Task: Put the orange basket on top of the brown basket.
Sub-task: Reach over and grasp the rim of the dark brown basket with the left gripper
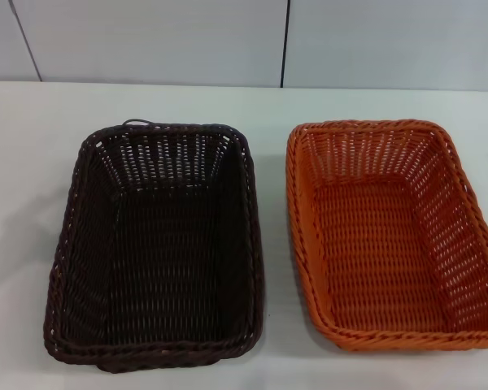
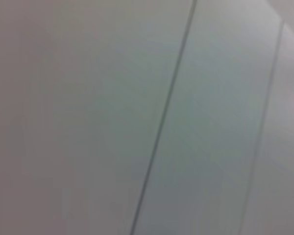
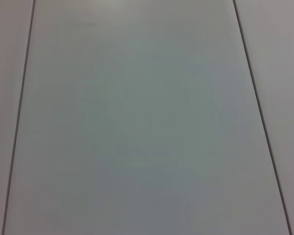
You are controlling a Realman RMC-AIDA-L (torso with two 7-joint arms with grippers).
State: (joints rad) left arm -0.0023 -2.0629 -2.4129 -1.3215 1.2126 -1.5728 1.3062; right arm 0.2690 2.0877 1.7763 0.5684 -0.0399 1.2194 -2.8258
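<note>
Nearest the head camera, the brown basket (image 1: 156,248) sits on the white surface (image 1: 32,162) toward the robot's left, and the orange basket (image 1: 390,236) stands just beside it on the right, a narrow gap between their rims. Both wrist views show only pale wall panels (image 3: 137,122); neither tool appears, so their state cannot be told.

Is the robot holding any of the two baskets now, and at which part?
Nothing is held. The orange basket and the brown basket sit side by side on the white table, apart, with no gripper in view.
</note>
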